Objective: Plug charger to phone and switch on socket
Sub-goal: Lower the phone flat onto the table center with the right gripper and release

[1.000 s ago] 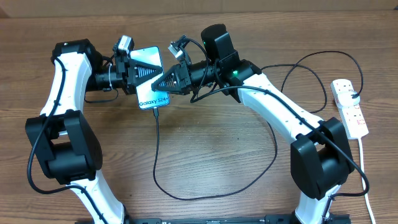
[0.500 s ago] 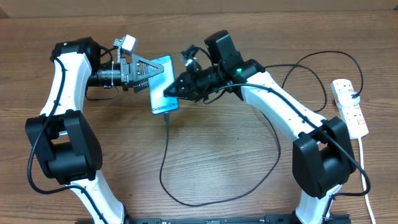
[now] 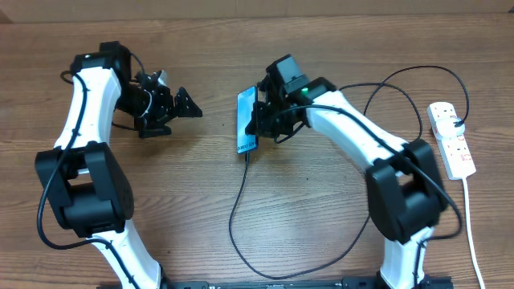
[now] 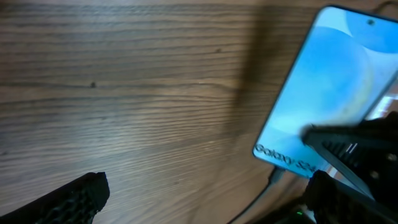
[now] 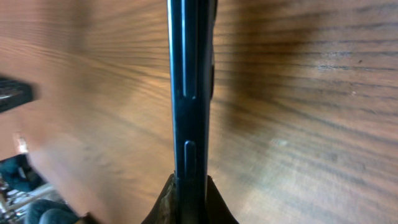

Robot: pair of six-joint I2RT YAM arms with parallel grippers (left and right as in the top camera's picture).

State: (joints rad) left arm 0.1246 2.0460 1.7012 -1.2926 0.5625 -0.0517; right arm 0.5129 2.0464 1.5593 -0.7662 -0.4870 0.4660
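Observation:
The phone (image 3: 246,120) stands tilted on its long edge above the table, and my right gripper (image 3: 259,119) is shut on it. The right wrist view shows the phone's dark side edge (image 5: 189,93) pinched in the right gripper (image 5: 189,200). The charger (image 3: 234,217), a thin black cable, has its tip in the phone's lower end and loops over the table toward the socket (image 3: 451,138), a white power strip at the far right. My left gripper (image 3: 183,105) is open and empty, well left of the phone. In its wrist view the left gripper (image 4: 205,199) faces the blue screen (image 4: 323,93).
The power strip's white cord (image 3: 470,233) runs down the right edge of the table. Both arm bases stand at the front edge. Bare wooden table (image 3: 305,201) lies inside the cable's loop.
My left gripper opened, let go of the phone and drew back to the left. My right gripper carried the phone to the right and turned it onto its edge, the cable trailing along.

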